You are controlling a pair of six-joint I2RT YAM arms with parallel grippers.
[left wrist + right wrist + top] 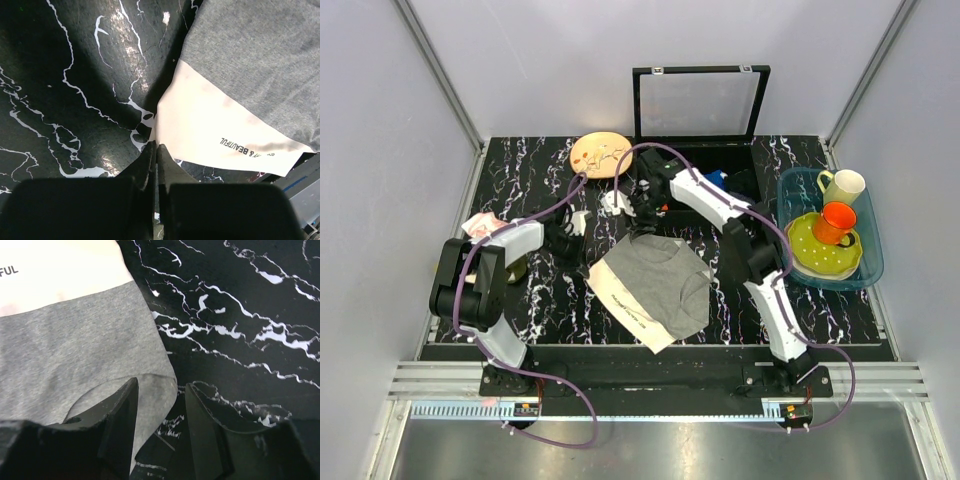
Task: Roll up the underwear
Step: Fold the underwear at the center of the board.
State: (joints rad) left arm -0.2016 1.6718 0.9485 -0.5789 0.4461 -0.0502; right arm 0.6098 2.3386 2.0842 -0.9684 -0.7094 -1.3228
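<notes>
Cloth this soft rolls well only if the first turn is straight. I judge that the step in hand is to catch the underwear [655, 285] at two points and fold one edge over evenly. The left hand [155, 150] is pressed fully shut, its tips at the corner of the cream band [200, 125]. I cannot tell if some cloth is caught between them or if they closed just beside it. If nothing is caught, it should open, go a little further over the corner and close again. The right hand [161, 385] stands about half wide at the far side of the garment and holds nothing. One of its fingers is above the grey corner, the other above the bare counter [550, 300]. It should go low enough that the edge comes between the fingers before they close. After that both hands should move together at the same speed, otherwise the roll becomes a cone or the cloth bunches.

The underwear lies flat and spread out in the middle of the counter, between the two hands, turned a little diagonally. Its body is a plain mid-grey knit with few wrinkles. The band is wide and pale cream, on the near-left side, with small dark lettering [240, 147] along it. The cloth looks thin, limp and easy to let slip.
</notes>
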